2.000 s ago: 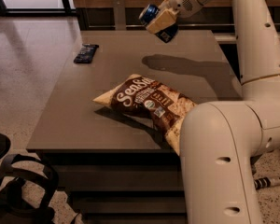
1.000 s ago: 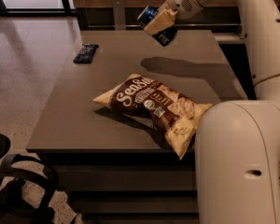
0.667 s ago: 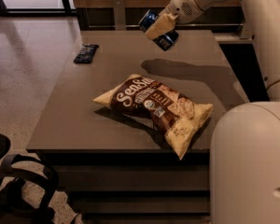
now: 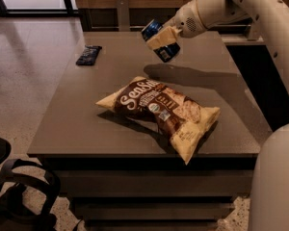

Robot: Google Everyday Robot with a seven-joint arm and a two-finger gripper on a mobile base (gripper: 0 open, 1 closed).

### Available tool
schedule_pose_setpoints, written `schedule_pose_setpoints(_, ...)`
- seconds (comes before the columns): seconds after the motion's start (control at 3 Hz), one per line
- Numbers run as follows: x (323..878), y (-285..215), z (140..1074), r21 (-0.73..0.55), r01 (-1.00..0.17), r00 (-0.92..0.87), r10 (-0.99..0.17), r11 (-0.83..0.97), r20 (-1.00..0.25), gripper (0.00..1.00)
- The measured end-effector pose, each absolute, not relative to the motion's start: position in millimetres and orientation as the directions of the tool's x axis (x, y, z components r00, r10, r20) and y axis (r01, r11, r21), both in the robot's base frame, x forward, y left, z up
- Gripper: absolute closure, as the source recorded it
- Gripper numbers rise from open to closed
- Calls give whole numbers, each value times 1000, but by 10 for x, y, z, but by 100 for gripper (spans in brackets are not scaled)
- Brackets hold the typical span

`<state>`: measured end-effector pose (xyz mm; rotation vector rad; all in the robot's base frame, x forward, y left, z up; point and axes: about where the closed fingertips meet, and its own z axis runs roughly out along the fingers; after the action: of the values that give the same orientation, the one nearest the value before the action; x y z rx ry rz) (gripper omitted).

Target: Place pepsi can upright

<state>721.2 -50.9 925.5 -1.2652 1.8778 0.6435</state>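
Above the far half of the table point(image 4: 111, 85), the gripper point(image 4: 161, 37) hangs in the air, clamped on the pepsi can point(image 4: 166, 53). Its pale fingers point(image 4: 164, 34) cross the middle of the can, so only the two ends of the dark-blue body show on either side of them. The can is tilted: one end points up and to the left, the other down and to the right, toward the tabletop. It touches nothing but the gripper and is clear of the surface below it. The white arm point(image 4: 216, 6) reaches in from the upper right corner to the gripper, and its shadow point(image 4: 192, 75) lies on the tabletop just under and to the right of the can.

Nearer the camera, a chip bag point(image 4: 159, 107), brown and cream with white lettering, lies flat across the middle of the table, its lower corner near the front edge. It is apart from the can. A flat dark snack bar point(image 4: 88, 55) lies near the far left corner of the table, well apart from both the bag and the can. A large white rounded part of the robot point(image 4: 277, 186) fills the lower right corner. A black chair point(image 4: 9, 186) stands on the speckled floor point(image 4: 19, 90) at the lower left, beside the table's front.
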Motion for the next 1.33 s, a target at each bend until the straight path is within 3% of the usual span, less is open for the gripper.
schedule_pose_setpoints(0.67, 7599, -315, 9249, -138, -897, -15, -341, 419, -940, 100)
schedule_pose_setpoints(1.33, 7821, -309, 9029, -129, -879, 18, -240, 458, -971, 100)
